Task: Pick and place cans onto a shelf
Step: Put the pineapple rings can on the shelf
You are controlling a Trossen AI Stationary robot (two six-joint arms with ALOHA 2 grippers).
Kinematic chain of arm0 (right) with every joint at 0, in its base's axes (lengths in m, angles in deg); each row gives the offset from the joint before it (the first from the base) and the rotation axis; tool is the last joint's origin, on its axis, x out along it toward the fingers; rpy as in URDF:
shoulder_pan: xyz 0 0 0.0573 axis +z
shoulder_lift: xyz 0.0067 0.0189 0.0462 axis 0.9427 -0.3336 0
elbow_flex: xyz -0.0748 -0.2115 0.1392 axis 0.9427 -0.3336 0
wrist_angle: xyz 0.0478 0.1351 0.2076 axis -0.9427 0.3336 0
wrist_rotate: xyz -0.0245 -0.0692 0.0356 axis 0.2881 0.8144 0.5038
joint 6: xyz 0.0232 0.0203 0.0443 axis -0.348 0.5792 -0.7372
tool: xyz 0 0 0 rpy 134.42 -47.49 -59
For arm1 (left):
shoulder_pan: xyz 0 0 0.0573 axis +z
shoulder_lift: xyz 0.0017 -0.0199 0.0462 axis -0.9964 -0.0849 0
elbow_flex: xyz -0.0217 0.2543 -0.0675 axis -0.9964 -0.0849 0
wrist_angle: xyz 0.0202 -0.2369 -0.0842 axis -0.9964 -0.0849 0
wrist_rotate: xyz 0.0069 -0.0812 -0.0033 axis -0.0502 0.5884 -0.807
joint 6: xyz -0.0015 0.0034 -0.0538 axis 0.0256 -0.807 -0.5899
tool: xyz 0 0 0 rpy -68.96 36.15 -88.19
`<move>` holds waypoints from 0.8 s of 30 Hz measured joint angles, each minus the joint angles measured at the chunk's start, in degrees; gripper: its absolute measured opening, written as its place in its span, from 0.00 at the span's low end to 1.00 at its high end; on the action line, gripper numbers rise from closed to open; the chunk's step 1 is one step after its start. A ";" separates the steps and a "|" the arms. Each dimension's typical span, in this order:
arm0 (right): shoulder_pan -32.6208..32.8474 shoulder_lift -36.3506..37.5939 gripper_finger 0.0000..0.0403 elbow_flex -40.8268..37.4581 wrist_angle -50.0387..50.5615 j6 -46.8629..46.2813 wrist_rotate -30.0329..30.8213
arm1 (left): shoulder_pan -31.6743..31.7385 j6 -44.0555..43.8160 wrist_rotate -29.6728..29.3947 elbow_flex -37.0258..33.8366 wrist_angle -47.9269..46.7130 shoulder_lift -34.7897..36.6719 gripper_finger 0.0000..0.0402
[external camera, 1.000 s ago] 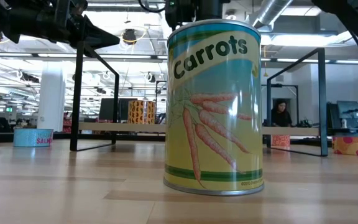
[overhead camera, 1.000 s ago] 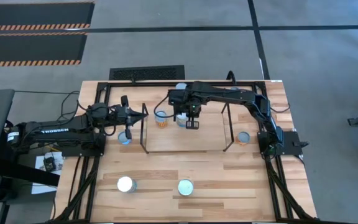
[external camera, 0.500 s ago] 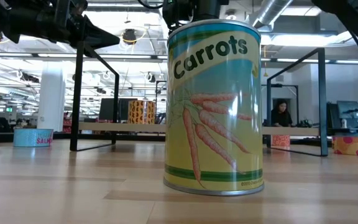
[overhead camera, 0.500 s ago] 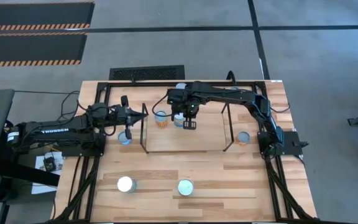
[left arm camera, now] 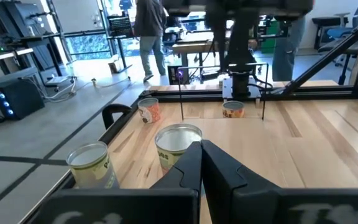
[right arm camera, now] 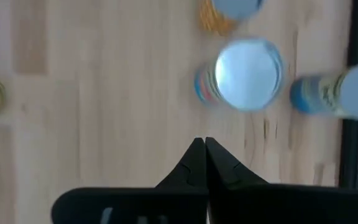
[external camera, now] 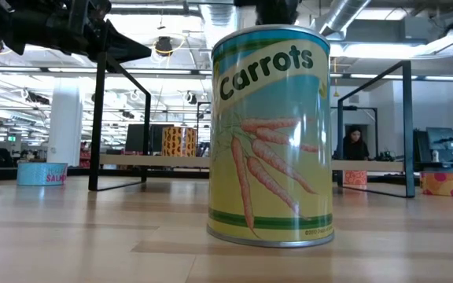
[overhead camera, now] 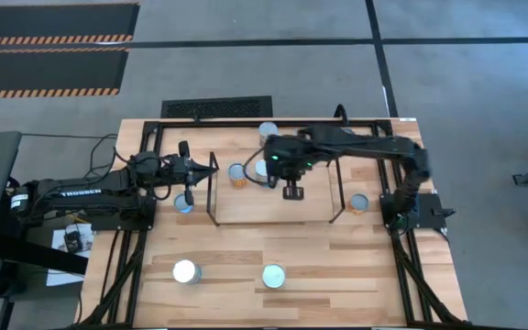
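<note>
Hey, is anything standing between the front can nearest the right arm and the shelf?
Nothing visible does: only bare tabletop lies between that can and the shelf. The right gripper hangs over the shelf.

A tall carrots can (external camera: 271, 134) stands upright on the wooden tabletop (external camera: 93, 236), with the shelf (external camera: 156, 160) behind it.

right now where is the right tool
In the high view the right tool hangs shut over the shelf, near its middle, just right of two cans standing at the shelf's back left.
</note>
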 joint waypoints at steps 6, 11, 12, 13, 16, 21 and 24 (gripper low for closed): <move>3.52 14.94 0.01 -21.57 -24.20 -3.25 -0.18 | 0.01 0.02 0.29 0.00 -0.02 -0.01 0.00; 7.78 27.59 0.01 -39.83 -42.28 -6.68 -0.13 | -0.01 0.00 0.29 0.00 -0.03 -0.01 0.00; 9.10 30.05 0.01 -43.00 -45.42 -7.55 -0.13 | -0.01 0.02 0.29 0.00 -0.02 0.00 0.00; 10.59 32.53 0.01 -45.79 -48.06 -8.52 -0.10 | 0.00 0.01 0.29 0.00 -0.02 0.01 0.00; 16.01 38.91 0.01 -52.18 -52.94 -12.07 2.44 | 0.01 0.02 0.29 0.00 0.06 0.01 0.00; 28.23 44.98 0.01 -56.75 -48.60 -22.99 12.49 | -0.01 0.01 0.29 0.00 0.09 -0.01 0.00; 35.69 45.61 0.01 -57.23 -40.52 -35.07 18.56 | -0.01 0.00 0.27 0.00 0.32 0.00 0.00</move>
